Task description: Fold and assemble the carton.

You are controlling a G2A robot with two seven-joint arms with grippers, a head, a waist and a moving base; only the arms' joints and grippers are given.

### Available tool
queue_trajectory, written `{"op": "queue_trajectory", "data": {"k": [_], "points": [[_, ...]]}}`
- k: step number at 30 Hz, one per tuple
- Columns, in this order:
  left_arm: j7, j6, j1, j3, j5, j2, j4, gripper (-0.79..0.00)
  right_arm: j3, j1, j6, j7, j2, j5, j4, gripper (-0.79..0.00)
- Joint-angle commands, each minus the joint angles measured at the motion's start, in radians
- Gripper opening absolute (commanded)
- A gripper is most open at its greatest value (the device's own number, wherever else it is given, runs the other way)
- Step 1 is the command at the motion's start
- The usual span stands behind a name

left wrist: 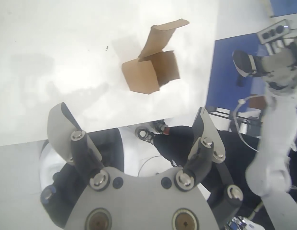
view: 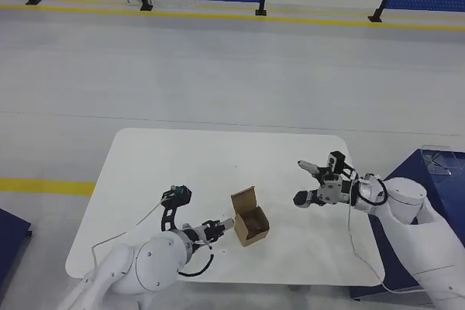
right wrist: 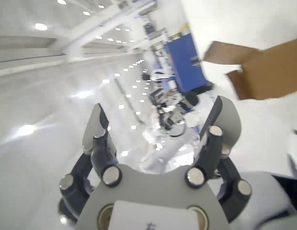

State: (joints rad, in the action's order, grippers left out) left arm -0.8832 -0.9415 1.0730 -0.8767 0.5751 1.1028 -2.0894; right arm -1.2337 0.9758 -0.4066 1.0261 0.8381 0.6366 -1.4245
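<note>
A small brown carton point(view: 249, 217) stands on the white table point(view: 178, 170) near its front edge, its body squared up and one lid flap raised. My left gripper point(view: 223, 226) is open just to the carton's left, touching nothing. In the left wrist view the carton point(left wrist: 148, 72) lies ahead of the open fingers point(left wrist: 64, 120), a short way off. My right gripper point(view: 304, 182) hovers open to the carton's right, above the table. The right wrist view catches the carton point(right wrist: 258, 70) beyond one fingertip point(right wrist: 222, 113).
The table's front edge point(view: 279, 285) runs close in front of the carton. A blue cabinet point(view: 442, 178) stands off the table's right side. Bare tabletop stretches to the back and left.
</note>
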Motion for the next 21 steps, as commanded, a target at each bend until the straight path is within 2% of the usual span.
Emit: {"op": "queue_trajectory", "data": {"k": [1,3,5,8,10,18,21], "points": [[0.049,-0.045,-0.047,0.088,0.001,0.021,0.078,0.000,0.032,-0.018,0.009,0.004,-0.006,-0.231,-0.018,0.000],[0.075,-0.071,-0.092,0.147,-0.002,0.039,0.150,0.000,0.052,-0.041,0.030,-0.037,-0.011,-0.374,-0.040,0.000],[0.075,-0.071,-0.129,0.181,0.004,0.053,0.215,0.000,0.052,-0.041,0.030,-0.037,-0.011,-0.374,-0.040,0.000],[0.075,-0.071,-0.164,0.195,-0.040,0.072,0.266,0.000,0.058,-0.034,0.023,-0.035,-0.012,-0.395,-0.026,0.000],[0.075,-0.071,-0.181,0.211,-0.039,0.083,0.300,0.000,0.094,-0.049,0.006,0.004,-0.016,-0.502,-0.024,0.000],[0.075,-0.071,-0.264,0.283,-0.080,0.139,0.421,0.000,0.213,-0.097,-0.017,0.004,-0.001,-0.693,-0.028,0.000],[0.075,-0.071,-0.283,0.298,-0.086,0.158,0.458,0.000,0.252,-0.112,-0.010,0.018,0.010,-0.705,-0.032,0.000]]}}
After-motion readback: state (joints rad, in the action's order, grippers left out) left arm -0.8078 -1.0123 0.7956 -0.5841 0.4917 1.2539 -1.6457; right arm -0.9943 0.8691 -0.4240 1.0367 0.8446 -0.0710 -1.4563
